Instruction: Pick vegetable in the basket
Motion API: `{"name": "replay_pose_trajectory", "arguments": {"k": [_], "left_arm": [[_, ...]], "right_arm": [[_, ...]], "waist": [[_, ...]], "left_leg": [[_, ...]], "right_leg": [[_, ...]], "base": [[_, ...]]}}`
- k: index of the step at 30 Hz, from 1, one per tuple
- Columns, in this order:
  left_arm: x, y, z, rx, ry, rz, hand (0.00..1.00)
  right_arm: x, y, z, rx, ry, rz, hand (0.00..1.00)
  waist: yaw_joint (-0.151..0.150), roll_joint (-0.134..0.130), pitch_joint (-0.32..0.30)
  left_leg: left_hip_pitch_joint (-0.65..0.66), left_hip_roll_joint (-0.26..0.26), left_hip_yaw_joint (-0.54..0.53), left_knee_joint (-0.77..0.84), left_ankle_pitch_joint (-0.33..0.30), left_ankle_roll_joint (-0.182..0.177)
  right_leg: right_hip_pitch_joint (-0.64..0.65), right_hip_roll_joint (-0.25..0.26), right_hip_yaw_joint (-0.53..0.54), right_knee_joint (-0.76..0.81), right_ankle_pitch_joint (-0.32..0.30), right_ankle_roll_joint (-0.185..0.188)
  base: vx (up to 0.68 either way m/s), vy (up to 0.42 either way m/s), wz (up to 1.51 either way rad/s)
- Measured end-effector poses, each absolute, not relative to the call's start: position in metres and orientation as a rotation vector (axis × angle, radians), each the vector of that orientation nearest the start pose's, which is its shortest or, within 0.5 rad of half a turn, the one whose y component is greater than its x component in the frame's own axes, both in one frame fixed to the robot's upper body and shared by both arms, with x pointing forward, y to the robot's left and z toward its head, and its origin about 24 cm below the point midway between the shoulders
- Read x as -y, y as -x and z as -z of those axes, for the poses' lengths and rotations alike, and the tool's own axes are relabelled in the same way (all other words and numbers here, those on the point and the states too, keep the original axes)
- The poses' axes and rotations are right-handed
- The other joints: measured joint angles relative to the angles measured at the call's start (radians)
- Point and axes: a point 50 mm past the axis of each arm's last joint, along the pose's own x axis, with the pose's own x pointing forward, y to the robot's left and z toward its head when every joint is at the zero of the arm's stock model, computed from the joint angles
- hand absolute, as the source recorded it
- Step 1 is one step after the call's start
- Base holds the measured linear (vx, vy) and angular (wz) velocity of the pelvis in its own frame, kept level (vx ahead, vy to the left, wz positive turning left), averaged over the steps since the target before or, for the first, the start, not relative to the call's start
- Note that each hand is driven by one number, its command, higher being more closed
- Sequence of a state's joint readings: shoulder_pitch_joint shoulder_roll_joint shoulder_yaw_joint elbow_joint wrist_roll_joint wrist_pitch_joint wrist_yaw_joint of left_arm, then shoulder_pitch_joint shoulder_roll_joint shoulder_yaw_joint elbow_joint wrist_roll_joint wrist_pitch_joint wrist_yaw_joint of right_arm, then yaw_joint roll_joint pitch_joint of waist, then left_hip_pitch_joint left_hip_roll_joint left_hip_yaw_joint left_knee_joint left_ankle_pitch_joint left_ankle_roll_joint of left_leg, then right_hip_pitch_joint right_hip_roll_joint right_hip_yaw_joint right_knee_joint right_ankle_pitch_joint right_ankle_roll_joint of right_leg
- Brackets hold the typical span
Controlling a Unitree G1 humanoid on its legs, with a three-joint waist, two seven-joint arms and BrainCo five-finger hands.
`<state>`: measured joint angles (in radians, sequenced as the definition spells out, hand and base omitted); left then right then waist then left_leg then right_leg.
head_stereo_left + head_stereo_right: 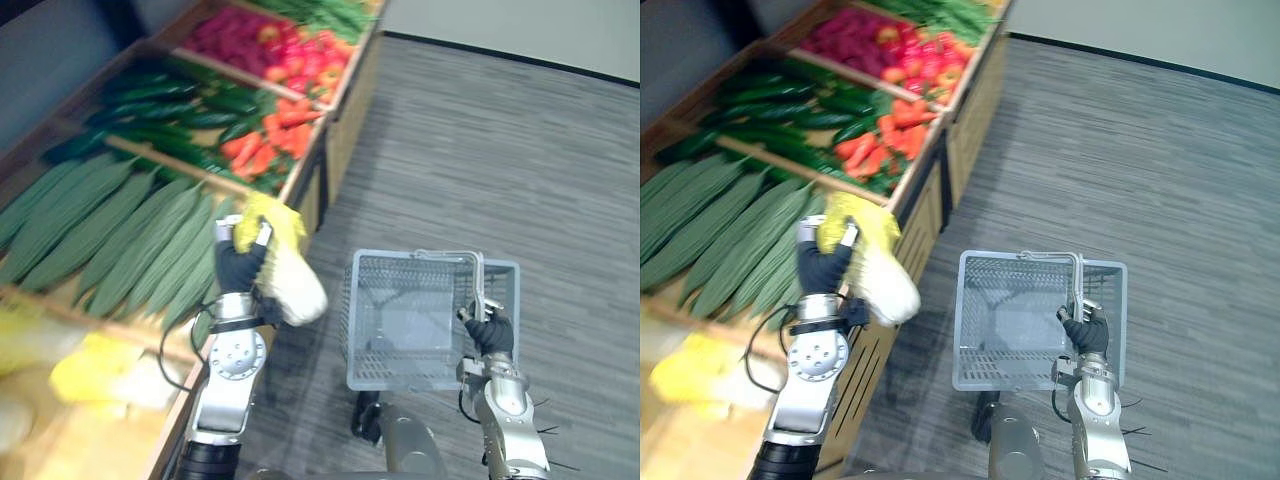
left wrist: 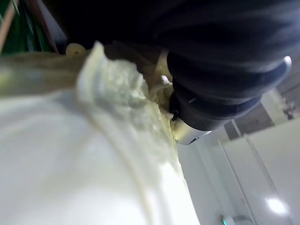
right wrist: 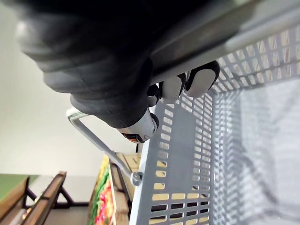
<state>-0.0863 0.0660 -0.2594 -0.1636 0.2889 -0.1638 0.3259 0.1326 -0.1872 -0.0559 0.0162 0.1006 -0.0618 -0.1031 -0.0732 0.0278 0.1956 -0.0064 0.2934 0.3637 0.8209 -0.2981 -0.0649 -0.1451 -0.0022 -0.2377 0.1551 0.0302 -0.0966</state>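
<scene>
A napa cabbage [image 1: 285, 270], white at the base with yellow-green leaves, hangs over the front edge of the produce stand. My left hand [image 1: 240, 262] is shut on it, and its pale body [image 2: 70, 154] shows close up in the left wrist view. To its right hangs the grey plastic basket [image 1: 390, 370], with nothing inside. My right hand [image 1: 491, 331] is shut on the basket handle [image 1: 472, 275]; curled fingers [image 3: 190, 82] wrap the bar in the right wrist view.
The wooden stand [image 1: 330, 130] on the left has bins of long green gourds [image 1: 110, 230], cucumbers [image 1: 170, 110], carrots and more cabbages [image 1: 95, 370]. Grey carpet [image 1: 500, 150] lies open to the right.
</scene>
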Motion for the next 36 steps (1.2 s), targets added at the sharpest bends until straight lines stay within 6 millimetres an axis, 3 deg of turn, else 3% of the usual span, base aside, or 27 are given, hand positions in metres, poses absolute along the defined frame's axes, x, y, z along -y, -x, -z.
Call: {"name": "replay_pose_trajectory", "arguments": {"k": [1,3,4,6,7,10,13,18,26,31,32,36], "left_arm": [[-0.099,-0.252,-0.115,0.482,-0.244,-0.032,1.0],[-0.096,-0.257,-0.11,0.464,-0.256,-0.02,1.0],[-0.096,-0.257,-0.11,0.462,-0.259,-0.02,1.0],[-0.095,-0.258,-0.106,0.445,-0.265,-0.013,1.0],[-0.09,-0.26,-0.101,0.428,-0.283,0.014,1.0],[-0.085,-0.266,-0.096,0.411,-0.333,0.066,1.0],[-0.079,-0.27,-0.087,0.373,-0.354,0.113,1.0],[-0.074,-0.272,-0.065,0.272,-0.433,0.19,1.0],[-0.054,-0.277,-0.042,0.263,-0.743,0.366,1.0],[-0.052,-0.276,-0.026,0.245,-0.895,0.439,1.0],[-0.053,-0.275,-0.021,0.233,-0.923,0.452,0.0],[-0.049,-0.271,-0.015,0.227,-0.957,0.484,0.0]], "right_arm": [[0.212,-0.223,-0.022,-0.07,0.09,0.183,1.0],[0.203,-0.23,-0.026,-0.053,0.077,0.109,1.0],[0.202,-0.231,-0.026,-0.052,0.075,0.099,1.0],[0.194,-0.233,-0.028,-0.046,0.066,0.042,1.0],[0.191,-0.232,-0.026,-0.055,0.034,0.031,1.0],[0.181,-0.227,-0.02,-0.079,-0.038,-0.008,1.0],[0.173,-0.221,-0.012,-0.119,-0.094,-0.054,1.0],[0.162,-0.216,-0.005,-0.171,-0.135,-0.109,1.0],[0.126,-0.218,-0.032,-0.075,-0.323,-0.306,1.0],[0.098,-0.217,-0.036,-0.091,-0.469,-0.437,1.0],[0.092,-0.216,-0.037,-0.103,-0.498,-0.472,1.0],[0.072,-0.211,-0.04,-0.124,-0.573,-0.578,1.0]], "waist": [[0.0,0.0,0.0],[0.011,0.002,-0.001],[0.012,0.002,-0.001],[0.011,0.019,-0.011],[0.006,0.038,-0.026],[-0.001,0.002,-0.044],[-0.008,-0.002,-0.047],[-0.025,-0.004,-0.047],[-0.028,-0.007,-0.047],[-0.027,-0.037,-0.048],[-0.027,-0.045,-0.049],[-0.026,-0.051,-0.053]], "left_leg": [[-0.008,-0.013,-0.022,-0.013,-0.008,0.001],[-0.07,-0.115,-0.199,-0.199,-0.023,-0.007],[-0.072,-0.123,-0.216,-0.221,-0.021,-0.01],[-0.074,-0.138,-0.273,-0.372,0.046,-0.043],[-0.059,-0.125,-0.259,-0.435,0.068,-0.016],[-0.026,-0.168,-0.2,-0.523,0.079,0.007],[-0.004,-0.205,-0.156,-0.575,0.087,0.027],[0.025,-0.214,-0.119,-0.603,0.087,0.035],[0.038,-0.226,-0.116,-0.641,0.091,0.041],[0.037,-0.232,-0.119,-0.643,0.095,0.047],[0.037,-0.232,-0.119,-0.643,0.095,0.047],[0.036,-0.235,-0.121,-0.642,0.095,0.047]], "right_leg": [[0.008,0.0,0.011,-0.006,0.007,0.007],[0.052,-0.003,0.102,-0.029,0.014,0.018],[0.055,-0.003,0.109,-0.031,0.015,0.02],[0.075,0.016,0.162,-0.063,0.029,0.048],[0.087,0.036,0.198,-0.097,0.043,0.074],[0.087,-0.002,0.261,-0.156,0.073,0.11],[0.088,-0.03,0.309,-0.199,0.095,0.137],[0.088,-0.038,0.347,-0.216,0.101,0.142],[0.088,-0.046,0.349,-0.228,0.101,0.142],[0.088,-0.052,0.348,-0.23,0.1,0.142],[0.088,-0.052,0.348,-0.23,0.1,0.142],[0.088,-0.054,0.347,-0.23,0.1,0.142]], "base": [[0.26,0.094,-1.04],[0.23,0.144,-1.03],[0.15,0.152,-1.03],[0.09,0.174,-0.92],[0.09,0.234,-0.73],[0.07,0.222,-0.52],[0.06,0.189,-0.35],[0.09,0.103,-0.18],[0.02,0.017,-0.02],[-0.05,0.006,0.01],[-0.03,-0.006,0.0],[-0.03,-0.002,0.01]]}}
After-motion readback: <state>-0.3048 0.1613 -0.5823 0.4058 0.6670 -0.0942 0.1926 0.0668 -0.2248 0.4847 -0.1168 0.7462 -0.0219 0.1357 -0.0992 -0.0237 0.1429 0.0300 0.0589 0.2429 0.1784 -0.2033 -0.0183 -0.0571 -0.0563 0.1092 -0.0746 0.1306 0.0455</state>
